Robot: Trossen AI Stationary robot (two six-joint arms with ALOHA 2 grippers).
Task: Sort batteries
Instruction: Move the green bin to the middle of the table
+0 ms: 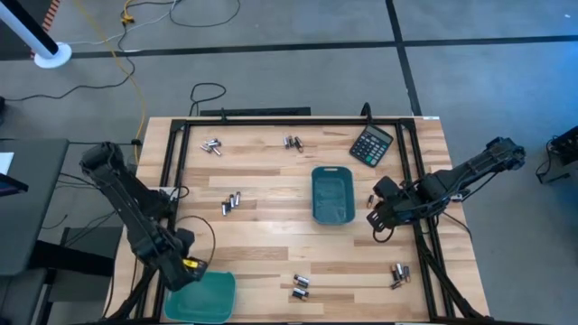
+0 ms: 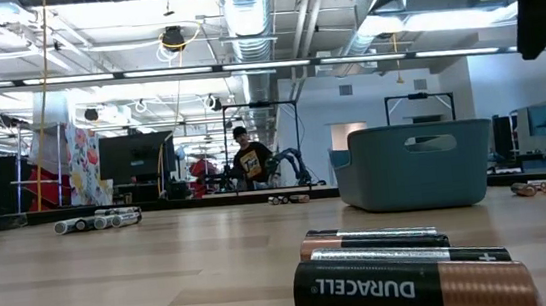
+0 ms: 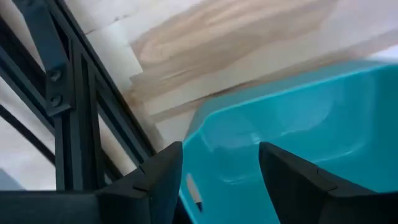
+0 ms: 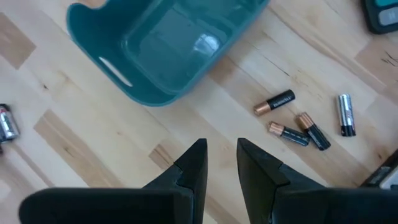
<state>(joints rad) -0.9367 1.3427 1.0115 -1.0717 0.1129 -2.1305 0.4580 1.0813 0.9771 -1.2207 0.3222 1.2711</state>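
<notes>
Pale wooden planks make up the desk (image 1: pixel 271 235), framed by black rails. Over its right part hangs the right tool (image 4: pixel 221 163), fingers a narrow gap apart and empty, just off the central teal tray (image 1: pixel 332 194). Four batteries (image 4: pixel 303 121) lie loose on the wood beyond its tips, near that tray. To take one cleanly, it should probably line up square across a single cell, drop low, and avoid nudging the neighbours. Other clusters lie well apart across the desk. The left tool (image 3: pixel 217 180) moves over the near teal tray (image 1: pixel 203 296), fingers moderately apart, holding nothing.
</notes>
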